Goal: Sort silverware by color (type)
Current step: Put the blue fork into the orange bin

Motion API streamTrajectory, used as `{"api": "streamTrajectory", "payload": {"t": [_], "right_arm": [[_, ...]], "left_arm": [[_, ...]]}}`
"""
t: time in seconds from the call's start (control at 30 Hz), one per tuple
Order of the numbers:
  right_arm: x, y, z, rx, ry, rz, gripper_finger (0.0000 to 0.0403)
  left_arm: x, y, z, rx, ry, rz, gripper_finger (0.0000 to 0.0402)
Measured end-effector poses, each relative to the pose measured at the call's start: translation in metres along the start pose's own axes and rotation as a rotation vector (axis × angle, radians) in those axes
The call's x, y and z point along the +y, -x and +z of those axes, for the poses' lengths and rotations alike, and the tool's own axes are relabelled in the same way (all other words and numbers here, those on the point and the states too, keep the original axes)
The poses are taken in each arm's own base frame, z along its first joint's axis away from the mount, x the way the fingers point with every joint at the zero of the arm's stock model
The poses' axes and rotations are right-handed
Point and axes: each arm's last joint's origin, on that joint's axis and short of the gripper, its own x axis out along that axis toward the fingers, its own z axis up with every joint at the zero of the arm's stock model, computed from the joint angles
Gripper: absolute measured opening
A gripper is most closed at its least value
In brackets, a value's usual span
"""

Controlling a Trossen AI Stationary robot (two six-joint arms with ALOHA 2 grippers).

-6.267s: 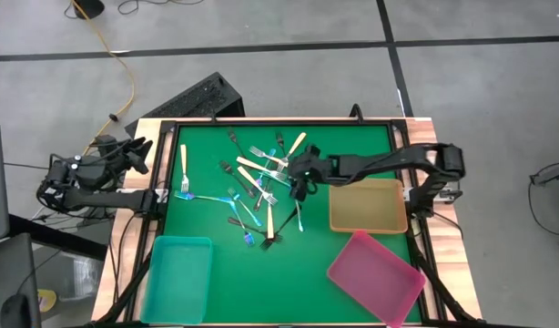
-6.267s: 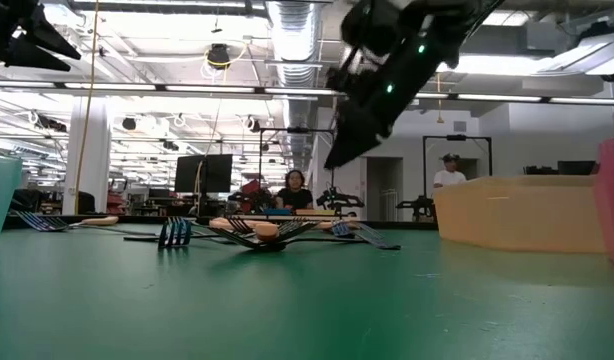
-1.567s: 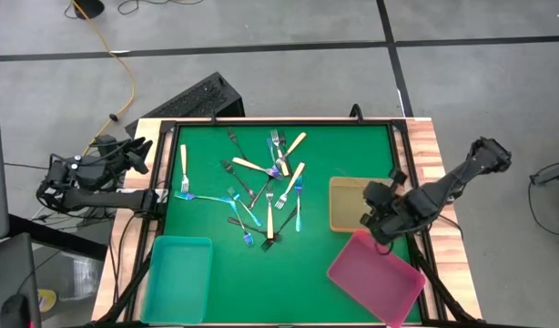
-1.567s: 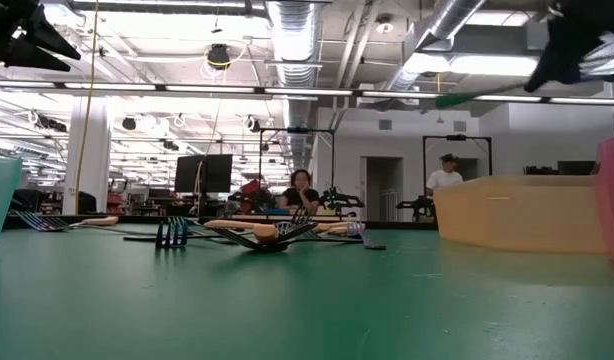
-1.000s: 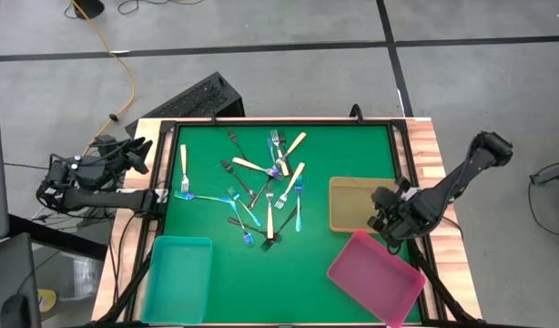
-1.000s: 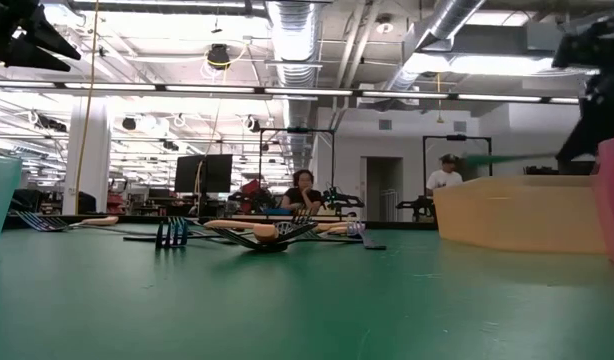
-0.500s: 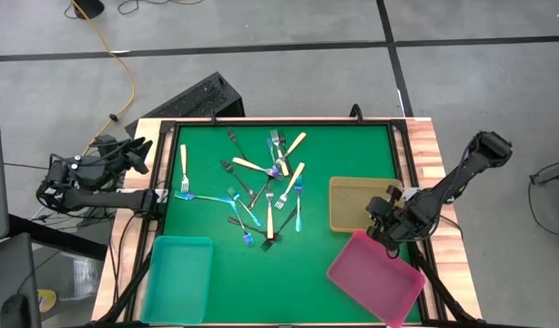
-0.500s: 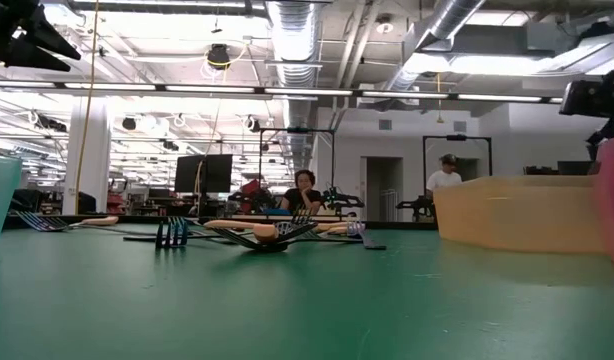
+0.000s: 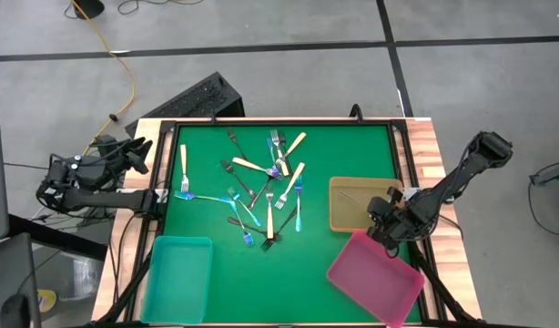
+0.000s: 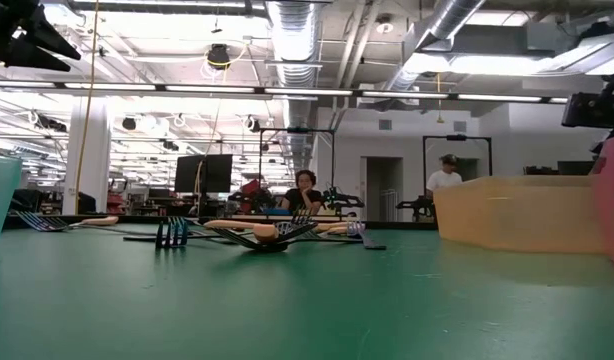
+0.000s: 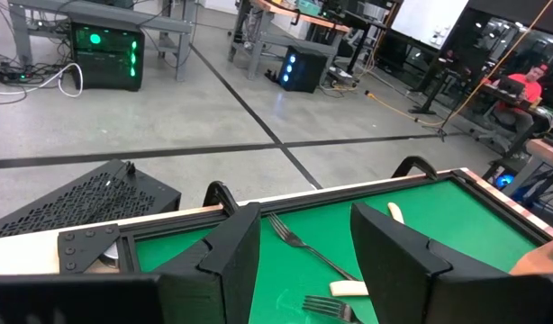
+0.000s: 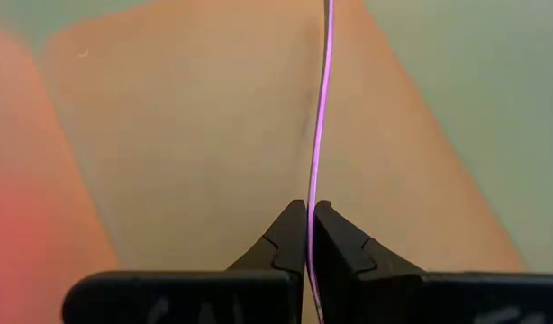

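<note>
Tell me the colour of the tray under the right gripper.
Tan. The tray shows best in the high view, with the right gripper at its near corner.

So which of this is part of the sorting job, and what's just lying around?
Job:
forks scattered on the mat
thin fork clamped in the right gripper over the tan tray
teal tray
pink tray

Lying about:
black perforated box
yellow cable

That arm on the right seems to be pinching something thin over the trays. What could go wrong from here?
The right gripper pinches a thin iridescent fork edge-on, so it might twist or slip. It hovers by the tan tray close to the pink tray, so a loose drop could land in the wrong one or bounce out. The remaining forks lie crossed, so later picks may drag neighbours.
</note>
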Motion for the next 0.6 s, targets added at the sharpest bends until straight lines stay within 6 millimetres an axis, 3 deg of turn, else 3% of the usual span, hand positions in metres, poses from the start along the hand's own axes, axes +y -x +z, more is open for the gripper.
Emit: {"api": "streamTrajectory", "payload": {"t": [0.6], "right_arm": [[-0.0064, -0.0066, 0.008, 0.019, -0.029, -0.055, 0.0083]], "left_arm": [[0.0, 0.0, 0.0, 0.0, 0.0, 0.0, 0.0158]]}}
